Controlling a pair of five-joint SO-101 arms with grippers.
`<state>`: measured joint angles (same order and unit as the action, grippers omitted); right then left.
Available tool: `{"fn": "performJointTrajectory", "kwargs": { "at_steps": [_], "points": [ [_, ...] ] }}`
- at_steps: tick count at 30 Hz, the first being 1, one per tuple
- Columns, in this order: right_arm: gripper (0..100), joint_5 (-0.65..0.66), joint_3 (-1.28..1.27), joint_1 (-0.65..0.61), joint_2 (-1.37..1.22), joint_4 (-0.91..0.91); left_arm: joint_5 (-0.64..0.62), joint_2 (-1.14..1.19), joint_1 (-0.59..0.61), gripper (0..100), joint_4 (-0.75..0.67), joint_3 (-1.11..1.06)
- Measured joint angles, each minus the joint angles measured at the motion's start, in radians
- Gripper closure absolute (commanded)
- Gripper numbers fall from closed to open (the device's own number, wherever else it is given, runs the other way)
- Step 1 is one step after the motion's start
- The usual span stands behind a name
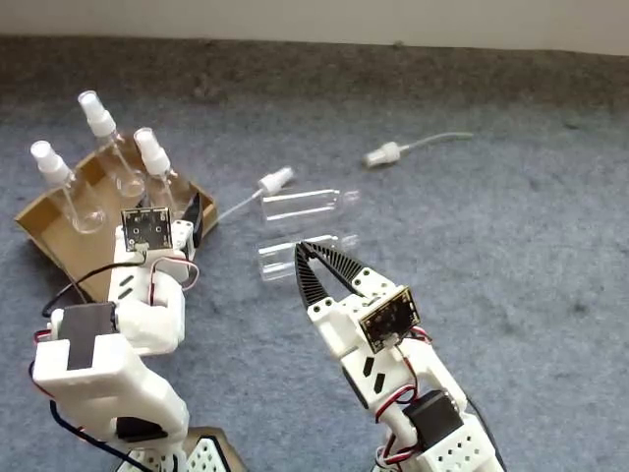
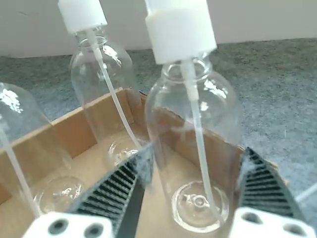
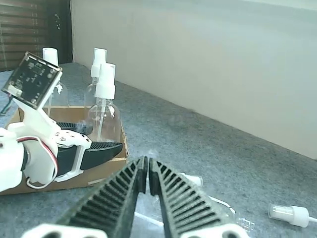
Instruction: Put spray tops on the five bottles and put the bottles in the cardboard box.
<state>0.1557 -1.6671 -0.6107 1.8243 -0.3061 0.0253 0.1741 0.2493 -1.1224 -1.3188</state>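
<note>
Closed, empty, my right gripper point(image 3: 147, 163) sits near the two lying bottles. My left gripper point(image 2: 196, 150) gapes around a bottle point(image 2: 188, 114) inside the cardboard box.

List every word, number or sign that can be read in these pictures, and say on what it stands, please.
None can be read.
Three capped bottles, two lying bottles, cardboard box: plain, no label or print.
Left arm's camera board, right arm's camera board: tiny marks, too small to read.

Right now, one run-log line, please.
box: three capped bottles | loose: two bottles, two spray tops | left pincer: open | right pincer: shut
</note>
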Motion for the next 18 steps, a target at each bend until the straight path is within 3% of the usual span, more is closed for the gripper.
{"fn": "performJointTrajectory", "kwargs": {
  "at_steps": [9,18],
  "points": [
    [99.4,0.0,0.0,0.0,0.0,0.0,0.0,-0.054,0.0,76,-0.051,-0.086],
    [99.4,0.0,0.0,0.0,0.0,0.0,0.0,-0.304,0.0,76,0.034,-0.222]
  ]
}}
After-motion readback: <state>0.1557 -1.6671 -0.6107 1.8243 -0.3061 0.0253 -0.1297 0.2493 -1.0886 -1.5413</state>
